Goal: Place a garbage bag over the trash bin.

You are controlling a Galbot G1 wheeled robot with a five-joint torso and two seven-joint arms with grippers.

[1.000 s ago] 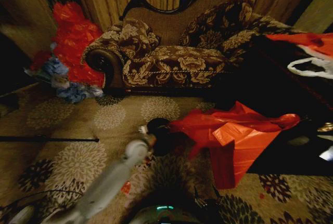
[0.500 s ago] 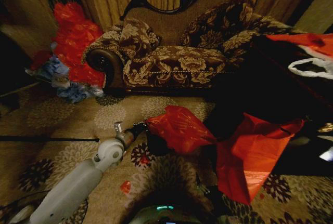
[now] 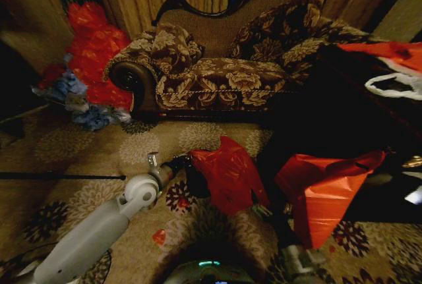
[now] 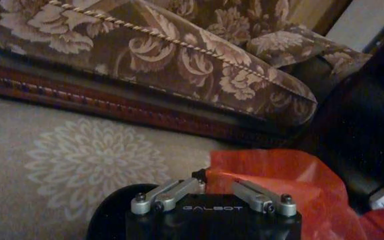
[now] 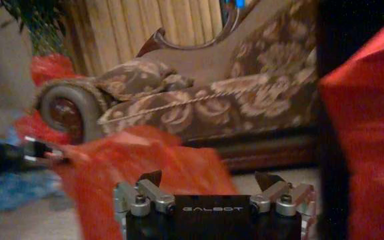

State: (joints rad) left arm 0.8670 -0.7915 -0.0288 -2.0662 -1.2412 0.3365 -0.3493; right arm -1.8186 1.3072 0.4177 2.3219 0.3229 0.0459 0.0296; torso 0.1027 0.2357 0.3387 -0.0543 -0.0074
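Left tool [image 3: 187,161] clenching bag [image 3: 227,172] edge, film hanging loose beside bin [image 3: 196,182]; right tool [image 5: 207,181] spread — released, just behind bag.

A home living room: floral sofa [image 3: 217,66], patterned carpet [image 3: 79,159].

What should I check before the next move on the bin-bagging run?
1. Left claw grips the garbage bag: ok, shut on the bag's edge.
2. Right claw grips the bag: not ok, it is open with the bag just ahead of it.
3. Bag mouth spread open: not ok, the film hangs bunched.
4. Bag around the trash bin rim: not ok, the bag hangs beside the bin.
5. Orange-red sheet clear of the bin: ok, it sits apart on the robot's right.
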